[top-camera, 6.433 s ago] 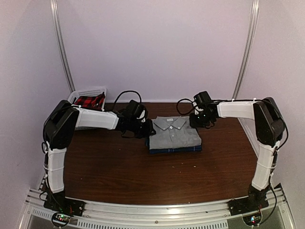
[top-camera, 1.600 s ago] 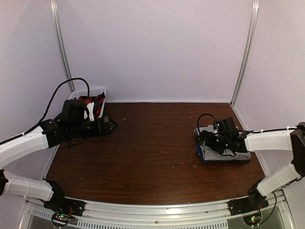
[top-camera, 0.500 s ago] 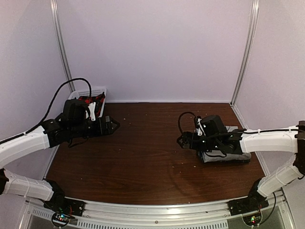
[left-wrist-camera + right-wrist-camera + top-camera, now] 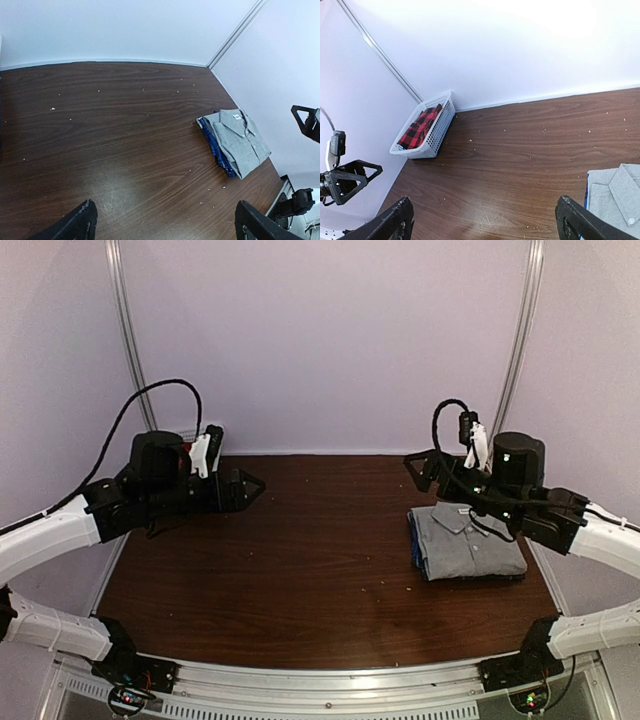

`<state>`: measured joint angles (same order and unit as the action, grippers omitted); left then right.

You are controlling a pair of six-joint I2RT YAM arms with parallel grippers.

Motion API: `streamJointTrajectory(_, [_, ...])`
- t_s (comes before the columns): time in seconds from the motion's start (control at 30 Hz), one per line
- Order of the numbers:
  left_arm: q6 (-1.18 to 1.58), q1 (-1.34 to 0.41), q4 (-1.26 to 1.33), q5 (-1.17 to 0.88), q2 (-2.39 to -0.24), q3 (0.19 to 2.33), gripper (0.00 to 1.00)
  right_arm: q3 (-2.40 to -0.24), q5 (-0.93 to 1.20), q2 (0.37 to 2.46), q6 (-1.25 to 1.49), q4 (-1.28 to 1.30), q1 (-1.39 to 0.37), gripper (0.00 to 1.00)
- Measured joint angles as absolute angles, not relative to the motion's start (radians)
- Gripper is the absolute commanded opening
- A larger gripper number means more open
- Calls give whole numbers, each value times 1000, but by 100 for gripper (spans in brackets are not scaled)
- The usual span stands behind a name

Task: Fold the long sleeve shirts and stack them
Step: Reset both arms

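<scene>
1. I see the left gripper (image 4: 245,486) and right gripper (image 4: 418,468) above the table (image 4: 300,560), fingers spread wide, holding nothing.
2. The grey shirt (image 4: 468,540) lies folded on the blue plaid shirt (image 4: 212,145), at the table's right side.

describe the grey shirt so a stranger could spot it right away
On the dark brown table, look to the right side near the wall, where a small folded pile lies. The grey shirt is the top piece, plain with its collar showing, unlike the blue plaid shirt peeking out beneath it.
</scene>
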<state>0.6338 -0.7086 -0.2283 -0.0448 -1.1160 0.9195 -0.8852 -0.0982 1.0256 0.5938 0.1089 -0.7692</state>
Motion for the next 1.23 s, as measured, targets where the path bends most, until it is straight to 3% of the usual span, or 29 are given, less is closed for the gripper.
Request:
streamJointTrajectory(0.3, [598, -731, -191, -17, -1076, 928, 98, -896, -138, 915, 543, 110, -769, 100])
streamJointTrajectory(1.23, [592, -731, -152, 25, -1060, 911, 98, -912, -159, 944, 524, 123, -769, 100])
